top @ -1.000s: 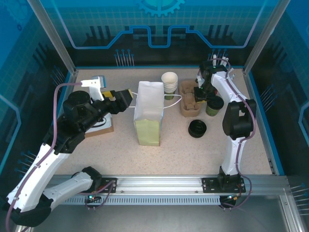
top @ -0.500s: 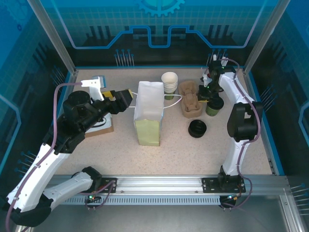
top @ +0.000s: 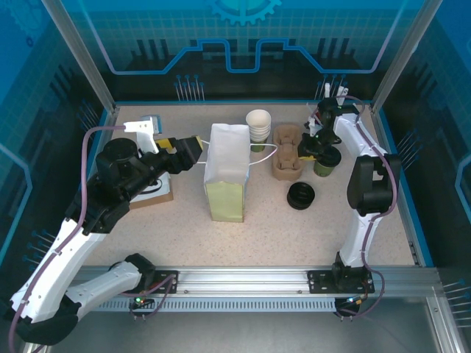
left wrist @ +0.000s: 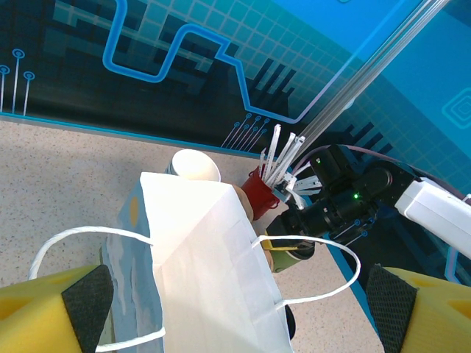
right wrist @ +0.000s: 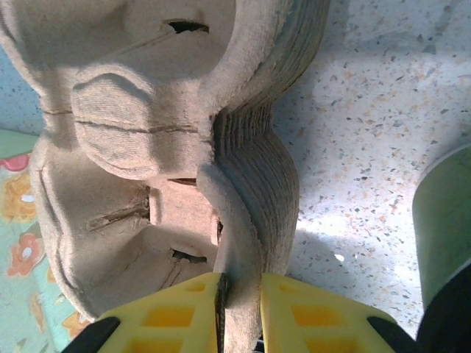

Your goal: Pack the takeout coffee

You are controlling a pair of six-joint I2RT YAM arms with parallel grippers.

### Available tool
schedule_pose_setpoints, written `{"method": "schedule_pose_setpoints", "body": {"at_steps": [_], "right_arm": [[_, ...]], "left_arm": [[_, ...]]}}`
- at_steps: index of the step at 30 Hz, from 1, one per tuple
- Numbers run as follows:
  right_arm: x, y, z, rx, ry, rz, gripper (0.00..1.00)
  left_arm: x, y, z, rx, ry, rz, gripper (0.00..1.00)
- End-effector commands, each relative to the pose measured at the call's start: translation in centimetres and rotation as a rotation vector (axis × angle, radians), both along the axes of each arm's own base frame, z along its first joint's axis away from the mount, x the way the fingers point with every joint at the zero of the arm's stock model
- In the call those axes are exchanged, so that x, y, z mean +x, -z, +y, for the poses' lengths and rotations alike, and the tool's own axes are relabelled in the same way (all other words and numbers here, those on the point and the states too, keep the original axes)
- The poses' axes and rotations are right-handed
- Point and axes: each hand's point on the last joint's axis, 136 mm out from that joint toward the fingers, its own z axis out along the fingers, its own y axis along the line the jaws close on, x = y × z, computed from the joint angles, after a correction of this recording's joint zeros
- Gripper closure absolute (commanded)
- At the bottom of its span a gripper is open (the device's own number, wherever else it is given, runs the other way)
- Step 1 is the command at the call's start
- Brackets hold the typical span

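Farthest left of the paper bag [top: 224,173], the left claw [left wrist: 239,305] hangs at the bag's upper left edge with its yellow fingers spread wide apart, holding nothing; the bag's open mouth sits between them in the wrist view, and I cannot tell whether either pad touches the paper. The bag stands upright and, as far as its mouth shows, has nothing in it. Just behind and right of the bag is a stack of cups [top: 258,125] without lids. Right of the bag, with a string handle [top: 263,156] looping toward it, lies the cup carrier [top: 287,151], and the right claw [right wrist: 239,309] is pinched together on the carrier's raised rim. Farther right of the bag, just beyond the carrier, the takeout coffee [top: 326,159] stands on the table [top: 257,243] with its black lid on, neither in the carrier nor in the bag. So the lidding looks done; seating the cup and bagging it appear to be left. For room: the table in front of the bag is bare and wide, apart from a stack of lids [top: 300,195] to its front right. The tight spot is right of the bag, where handle, carrier, claw and coffee crowd together, so moving the carrier risks nudging the cup.
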Motion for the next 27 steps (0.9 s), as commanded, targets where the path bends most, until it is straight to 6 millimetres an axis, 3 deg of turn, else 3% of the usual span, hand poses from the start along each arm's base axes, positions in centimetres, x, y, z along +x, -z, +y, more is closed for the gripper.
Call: {"method": "schedule_pose_setpoints", "body": {"at_steps": [1,17,27], "right_arm": [[0.2,-0.9,0.6,0.056,0.011,-0.019,0.79],[1.0,-1.3,2.1,0.159,0.028,-0.032,0.72],[1.0,-1.5,0.1,0.000,0.038,-0.063,0.62]], "left_arm": [[0.0,-0.1,-0.4,-0.009,0.019,-0.008,0.08],[0.1,0.1,-0.4,-0.007,0.017,-0.003,0.08],[0.1,0.1,-0.3,-0.004,0.012,-0.006,0.07]]}}
